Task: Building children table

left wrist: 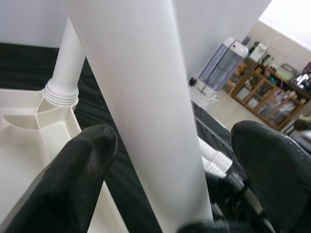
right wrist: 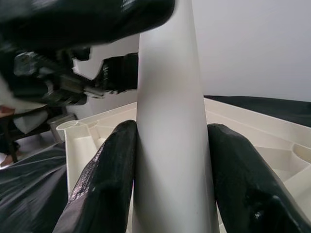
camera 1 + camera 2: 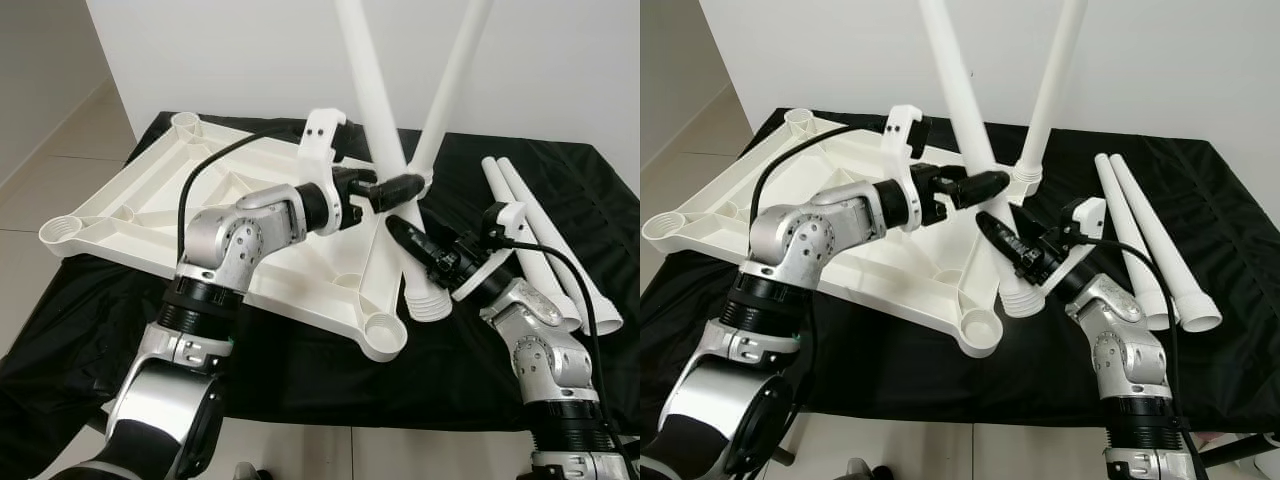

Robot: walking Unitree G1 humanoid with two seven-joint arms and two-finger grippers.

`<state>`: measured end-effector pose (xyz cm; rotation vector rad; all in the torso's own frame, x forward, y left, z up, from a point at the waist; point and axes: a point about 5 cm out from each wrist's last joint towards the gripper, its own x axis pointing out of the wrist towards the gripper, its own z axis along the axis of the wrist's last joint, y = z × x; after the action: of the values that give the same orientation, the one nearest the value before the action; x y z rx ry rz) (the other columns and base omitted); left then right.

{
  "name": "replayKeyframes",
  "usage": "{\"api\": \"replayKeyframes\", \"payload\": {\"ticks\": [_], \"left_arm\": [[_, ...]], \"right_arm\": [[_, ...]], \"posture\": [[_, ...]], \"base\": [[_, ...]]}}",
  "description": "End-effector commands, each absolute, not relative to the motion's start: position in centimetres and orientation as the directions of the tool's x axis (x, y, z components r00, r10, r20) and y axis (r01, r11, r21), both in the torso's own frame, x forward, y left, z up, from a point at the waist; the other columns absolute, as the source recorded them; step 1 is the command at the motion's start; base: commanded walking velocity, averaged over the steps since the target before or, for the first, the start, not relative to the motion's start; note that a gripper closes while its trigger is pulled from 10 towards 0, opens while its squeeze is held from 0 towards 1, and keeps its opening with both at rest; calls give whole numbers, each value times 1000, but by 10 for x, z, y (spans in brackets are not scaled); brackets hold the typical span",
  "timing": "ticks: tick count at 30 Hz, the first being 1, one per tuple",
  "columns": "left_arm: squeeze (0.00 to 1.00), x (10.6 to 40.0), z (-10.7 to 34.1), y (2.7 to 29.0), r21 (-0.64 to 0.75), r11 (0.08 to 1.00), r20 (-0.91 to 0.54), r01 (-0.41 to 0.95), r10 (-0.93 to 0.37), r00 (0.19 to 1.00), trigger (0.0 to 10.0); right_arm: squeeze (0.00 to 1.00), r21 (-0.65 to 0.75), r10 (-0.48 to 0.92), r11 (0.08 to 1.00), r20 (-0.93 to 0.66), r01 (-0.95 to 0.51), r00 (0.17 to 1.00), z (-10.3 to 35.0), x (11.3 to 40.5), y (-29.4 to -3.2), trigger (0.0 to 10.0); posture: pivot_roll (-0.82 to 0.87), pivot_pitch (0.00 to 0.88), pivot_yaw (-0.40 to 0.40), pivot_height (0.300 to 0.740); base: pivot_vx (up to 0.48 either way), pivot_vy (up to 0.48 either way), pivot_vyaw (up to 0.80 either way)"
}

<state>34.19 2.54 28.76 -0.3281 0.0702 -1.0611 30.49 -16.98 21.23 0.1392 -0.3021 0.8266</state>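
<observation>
Black cloth [image 3: 300,370] spread over table, pale tiles [image 3: 60,170] at left edge, white wall [image 3: 220,60] behind. No brand, label or legible writing anywhere.

Upturned white tabletop [image 3: 150,215] lying ribbed side up on cloth; three corner sockets open, fourth taken.

Legs: four counted. One leg [image 3: 455,75] standing upright in far corner socket [image 1: 60,92]. Held leg [image 3: 375,110] slanting, ribbed foot end [image 3: 430,300] down near tabletop's right edge, just beside near corner socket [image 3: 385,335], not seated in it. Two spare legs [image 3: 545,240] lying side by side on cloth at right, touching along their length, wide ends toward camera.

Left gripper [image 3: 405,185] reaching across tabletop; in left wrist view fingers [image 1: 80,170] straddling held leg with a gap on the far side, not pinching. Right gripper [image 3: 408,238] lower on same leg, fingers [image 2: 104,179] pressed against both sides, clamped on it.

Black cables [image 3: 200,170] looping over each forearm. Far room in left wrist view: white appliance [image 1: 221,60], wooden shelving [image 1: 272,99] with small items, too blurred to identify.
</observation>
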Motion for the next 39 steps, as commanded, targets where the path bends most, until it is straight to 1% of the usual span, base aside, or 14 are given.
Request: {"api": "replayKeyframes", "payload": {"ticks": [1,12,13,14,15,16,17,22,24,31,37,38,39], "left_arm": [[0,341,295,22,-311,351,142,883,-902,408,10000],[0,350,308,22,-342,370,161,864,-883,441,10000],[0,350,309,22,-345,370,162,862,-882,443,7569],[0,351,309,22,-348,369,163,862,-881,444,7569],[0,351,310,22,-351,370,165,860,-880,446,2353],[0,351,310,22,-351,370,165,860,-880,446,2353],[0,352,311,23,-354,370,167,859,-878,448,0],[0,351,313,22,-356,361,173,862,-881,440,0],[0,348,313,20,-350,349,173,869,-888,426,0],[0,347,311,17,-351,345,167,870,-891,421,0],[0,345,312,15,-317,350,157,882,-897,413,0],[0,344,313,14,-291,355,154,888,-899,410,3725],[0,342,315,13,-250,360,150,899,-903,403,10000]], "right_arm": [[0,-14,720,652,324,-758,614,215,301,-169,10000],[0,-29,731,646,311,-762,608,213,300,-167,10000],[0,-31,731,647,310,-762,608,212,300,-167,10000],[0,-31,731,648,310,-761,609,212,300,-167,10000],[0,-34,730,649,311,-760,609,213,300,-167,10000],[0,-34,730,649,311,-760,609,213,300,-167,10000],[0,-40,725,655,312,-754,614,213,301,-168,10000],[0,-39,712,669,320,-742,625,214,302,-169,10000],[0,-39,708,673,324,-739,627,215,303,-170,10000],[0,-37,704,676,326,-736,630,216,303,-169,10000],[0,-10,696,689,289,-725,657,213,306,-170,10000],[0,7,698,688,268,-726,664,211,307,-170,10000],[714,23,697,690,249,-723,673,210,309,-171,10000]], "posture": [[-92,53,0,740],[-90,58,0,740],[-90,58,0,740],[-89,59,0,740],[-89,60,0,740],[-89,60,0,740],[-88,63,1,740],[-89,66,2,740],[-90,67,3,740],[-88,69,3,740],[-85,71,4,740],[-85,72,5,740],[-85,72,4,740]], "base": [[0,0,0],[0,0,0],[0,0,0],[0,0,0],[0,0,0],[0,0,0],[0,0,0],[0,0,0],[0,0,0],[0,0,0],[0,0,0],[0,0,0],[0,0,0]]}}
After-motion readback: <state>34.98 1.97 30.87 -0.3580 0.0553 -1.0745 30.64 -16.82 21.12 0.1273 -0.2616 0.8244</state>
